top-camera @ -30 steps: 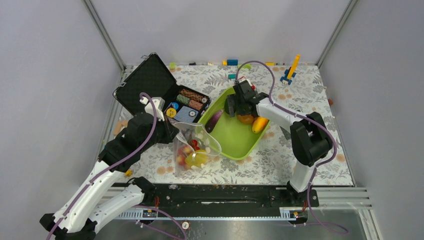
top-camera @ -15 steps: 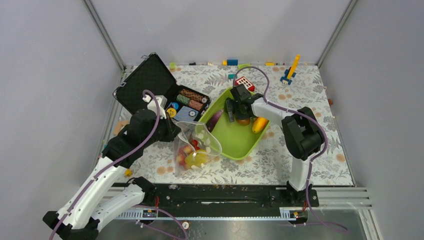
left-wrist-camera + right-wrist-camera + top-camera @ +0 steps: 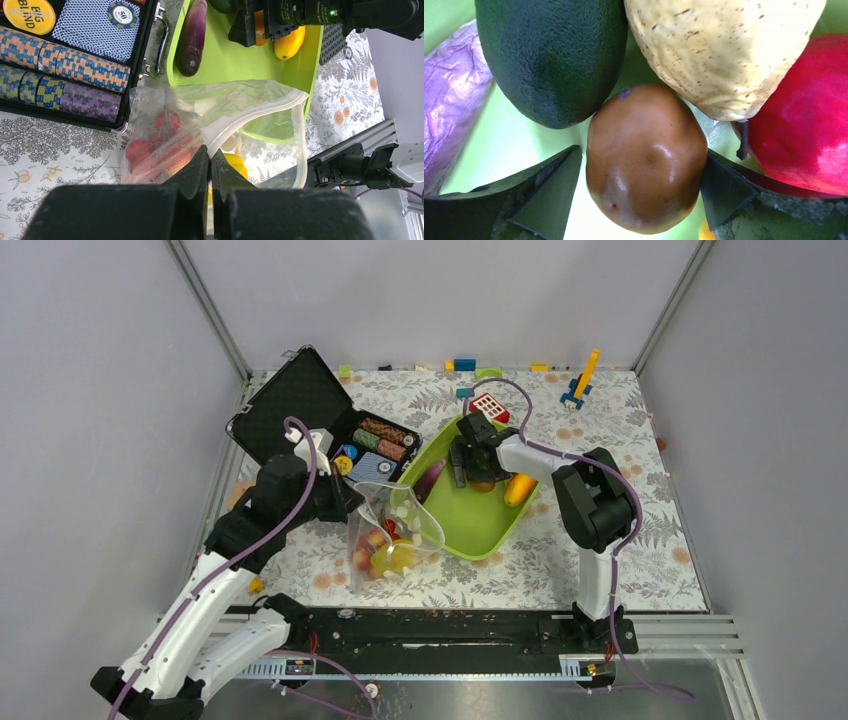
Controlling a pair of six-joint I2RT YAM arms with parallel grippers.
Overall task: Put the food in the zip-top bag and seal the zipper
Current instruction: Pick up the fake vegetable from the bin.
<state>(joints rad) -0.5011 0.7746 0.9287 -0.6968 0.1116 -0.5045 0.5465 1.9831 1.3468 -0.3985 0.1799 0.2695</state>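
Clear plastic, the zip-top bag (image 3: pixel 240 115) sits open-mouthed on the desk at the lime-green tray's (image 3: pixel 470 515) 8 o'clock. The left claw (image 3: pixel 210 152) pinches its whitish zipper (image 3: pixel 301 135) rim flat. Strawberries (image 3: pixel 167 122) and a yellowish ball (image 3: pixel 235 162) lie inside. Farther back, in the tray, the right claw (image 3: pixel 641 175) gapes wide astride the brown kiwi (image 3: pixel 644 155), with the avocado (image 3: pixel 554 55) at its 11 o'clock and the red apple (image 3: pixel 804 115) at 3.
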